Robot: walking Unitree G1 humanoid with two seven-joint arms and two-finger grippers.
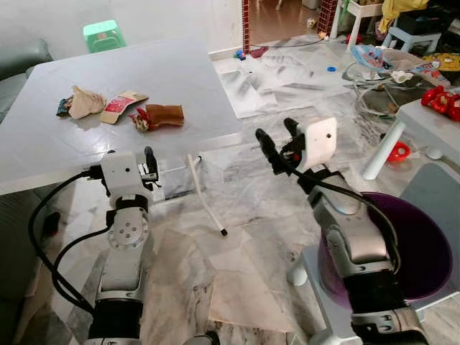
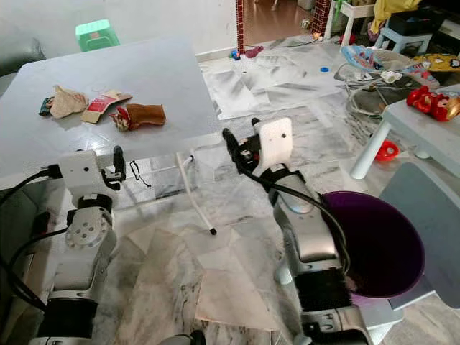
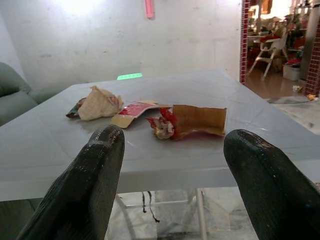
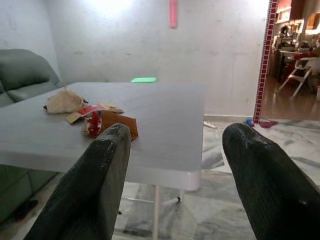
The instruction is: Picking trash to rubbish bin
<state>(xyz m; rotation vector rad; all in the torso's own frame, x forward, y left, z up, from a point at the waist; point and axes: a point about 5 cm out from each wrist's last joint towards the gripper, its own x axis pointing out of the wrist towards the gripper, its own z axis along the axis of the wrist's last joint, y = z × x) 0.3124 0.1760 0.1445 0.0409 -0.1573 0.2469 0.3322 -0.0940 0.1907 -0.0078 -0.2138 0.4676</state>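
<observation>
Three pieces of trash lie on the grey-white table [image 1: 165, 68]: a crumpled beige wrapper [image 1: 85, 101], a flat red-and-tan carton [image 1: 122, 106], and a brown wrapper with a red crumpled end [image 1: 159, 115]. My left gripper [image 3: 175, 135] is open, low at the table's near edge and pointing at the brown wrapper [image 3: 192, 121]. My right gripper [image 1: 277, 133] is open off the table's near right corner, over the floor, apart from the trash. A purple bin [image 1: 424, 251] stands at my right, beside the right arm.
The table's white leg [image 1: 205, 194] slants down to the marble floor between the arms. A grey sofa [image 1: 21, 57] lies left, a green stool [image 1: 103, 34] behind the table. A small white table [image 1: 431, 122] with red toys [image 1: 442, 100] and clutter fill the right.
</observation>
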